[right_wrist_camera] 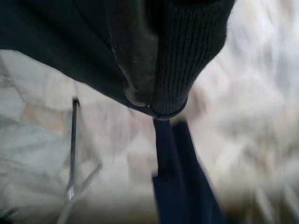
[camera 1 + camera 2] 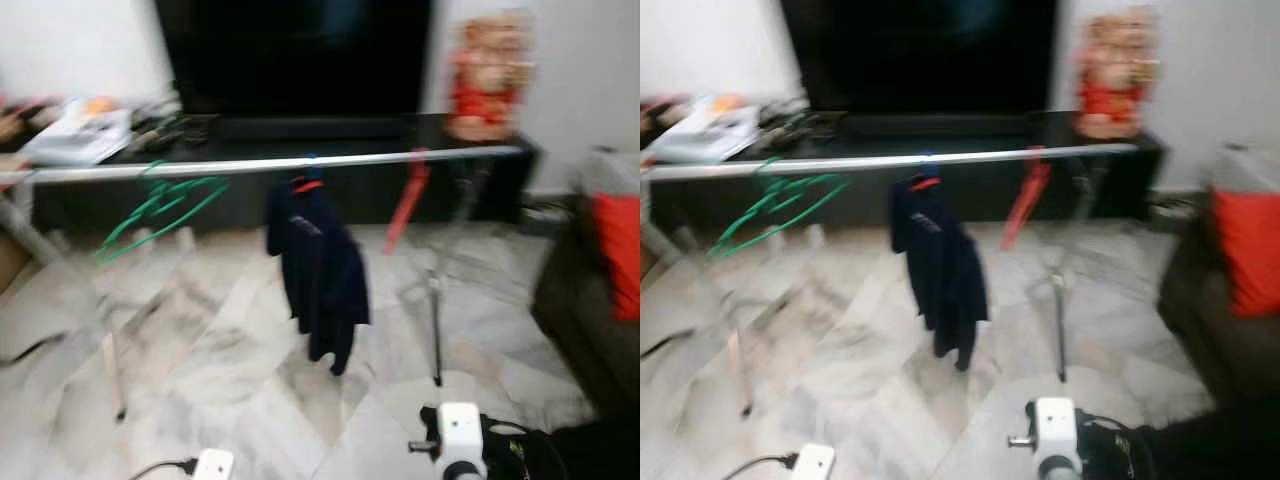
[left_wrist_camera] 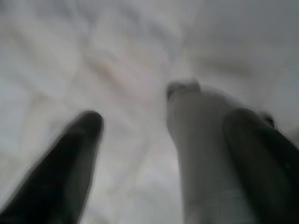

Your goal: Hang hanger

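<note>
A silver drying rail (image 2: 260,165) runs across the room at mid height. Green hangers (image 2: 160,210) hang tilted at its left part. A navy garment (image 2: 320,270) hangs from a hanger with a red neck (image 2: 305,185) at the rail's middle, and a red hanger (image 2: 408,205) dangles further right. My right arm (image 2: 460,440) is low at the bottom right, with a dark knit garment (image 2: 585,450) beside it; its ribbed cuff (image 1: 187,56) drapes before the right wrist camera. My left gripper (image 3: 166,123) points at the floor, fingers (image 3: 86,128) wide apart.
The rack's legs (image 2: 436,310) stand on a marble floor (image 2: 210,350). Behind it are a black TV cabinet (image 2: 300,125) with papers (image 2: 80,130) and a red-orange statue (image 2: 485,80). A dark sofa with a red cushion (image 2: 620,250) is on the right.
</note>
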Motion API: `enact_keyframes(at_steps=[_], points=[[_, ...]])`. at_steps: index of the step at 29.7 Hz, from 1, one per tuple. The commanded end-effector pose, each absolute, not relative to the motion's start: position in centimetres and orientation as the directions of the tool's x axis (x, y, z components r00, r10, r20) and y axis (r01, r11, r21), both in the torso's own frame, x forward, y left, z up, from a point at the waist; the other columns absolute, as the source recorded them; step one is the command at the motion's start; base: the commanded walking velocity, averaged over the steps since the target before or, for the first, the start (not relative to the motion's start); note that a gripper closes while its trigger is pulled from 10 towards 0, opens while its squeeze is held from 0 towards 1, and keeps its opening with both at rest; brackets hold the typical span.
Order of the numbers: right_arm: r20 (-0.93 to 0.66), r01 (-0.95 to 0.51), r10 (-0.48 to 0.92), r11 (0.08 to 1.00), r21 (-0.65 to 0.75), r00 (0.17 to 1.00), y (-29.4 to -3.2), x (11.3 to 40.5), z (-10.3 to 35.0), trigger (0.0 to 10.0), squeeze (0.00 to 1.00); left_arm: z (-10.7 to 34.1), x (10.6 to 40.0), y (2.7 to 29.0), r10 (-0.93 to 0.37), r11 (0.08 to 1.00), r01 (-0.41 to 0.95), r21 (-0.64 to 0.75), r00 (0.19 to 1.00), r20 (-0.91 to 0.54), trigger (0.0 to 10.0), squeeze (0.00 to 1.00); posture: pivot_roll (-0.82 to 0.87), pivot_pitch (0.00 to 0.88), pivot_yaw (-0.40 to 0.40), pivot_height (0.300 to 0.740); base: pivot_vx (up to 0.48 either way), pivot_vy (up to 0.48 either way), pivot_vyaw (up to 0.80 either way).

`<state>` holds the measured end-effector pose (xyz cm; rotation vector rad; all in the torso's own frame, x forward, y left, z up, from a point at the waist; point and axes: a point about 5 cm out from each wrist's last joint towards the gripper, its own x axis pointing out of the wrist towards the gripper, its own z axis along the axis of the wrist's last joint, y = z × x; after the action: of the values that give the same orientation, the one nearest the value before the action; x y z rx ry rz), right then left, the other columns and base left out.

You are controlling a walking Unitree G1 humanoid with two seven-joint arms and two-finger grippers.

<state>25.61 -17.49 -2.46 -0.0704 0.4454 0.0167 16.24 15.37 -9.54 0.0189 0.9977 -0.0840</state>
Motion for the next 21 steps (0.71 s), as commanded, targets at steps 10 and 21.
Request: enact_keyframes(at_steps=[10,21], points=[[-0.454,-0.044,0.017,0.998,-0.049,0.891,-16.76,25.09,-3.01,10.0,0.00,-9.27,16.79,16.59,-0.031,0.997,0.077,0.013,0.544,-0.839,10.0,0.00,0.02,0.052,0.086,0.740,0.000,0.289,0.00],[-0.458,-0.039,0.012,0.998,-0.050,0.889,-16.80,25.00,-3.10,10.0,0.00,-9.27,16.79,16.62,-0.031,0.997,0.078,0.014,0.544,-0.839,10.0,0.00,0.02,0.048,0.089,0.740,0.000,0.287,0.00]])
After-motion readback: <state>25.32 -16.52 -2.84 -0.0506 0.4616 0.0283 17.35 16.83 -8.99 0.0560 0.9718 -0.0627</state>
